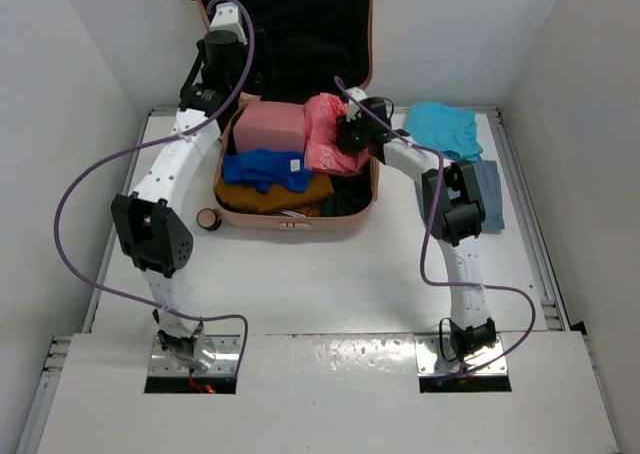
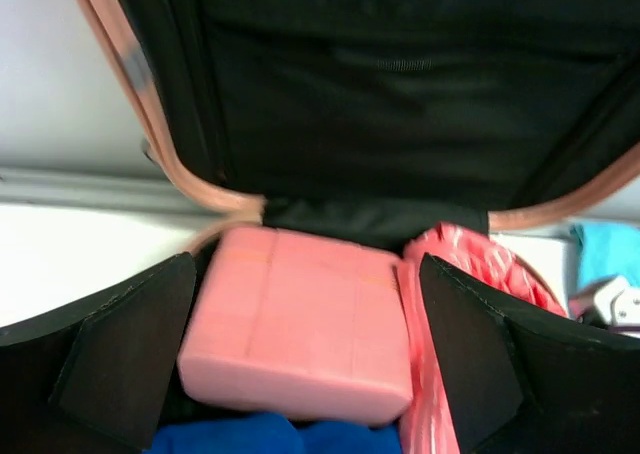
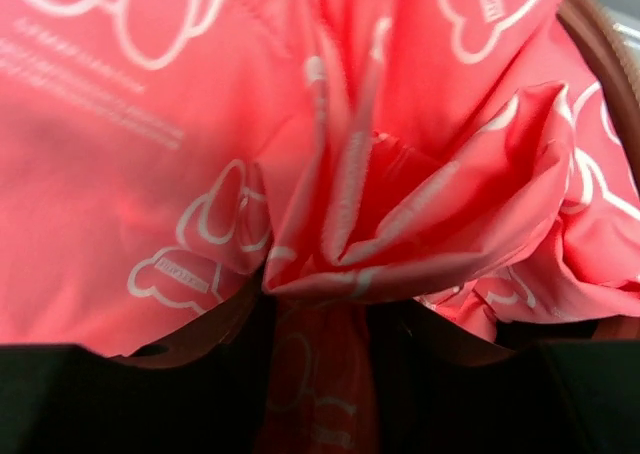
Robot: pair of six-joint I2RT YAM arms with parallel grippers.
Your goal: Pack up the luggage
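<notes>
The luggage [image 1: 290, 220] lies open at the desk's [image 1: 330, 274] far edge. Its shell looks stiff and bulky; I'd take the lid [image 1: 300, 34] by its rim. My left claw [image 2: 305, 374] gapes over the pink pouch [image 2: 300, 304]; my right claw [image 3: 320, 394] pinches the soft red bag [image 3: 400, 174].

The suitcase [image 1: 290, 219] is light pink outside and black inside. The pouch [image 1: 270, 127] is soft pink. The bag [image 3: 200, 104] is bright red-pink with white curly outline shapes and tiny white words. There is a blue cloth [image 1: 262, 167], a brown cloth [image 1: 270, 192], a teal cloth [image 1: 445, 126] and a grey cloth [image 1: 488, 189].
</notes>
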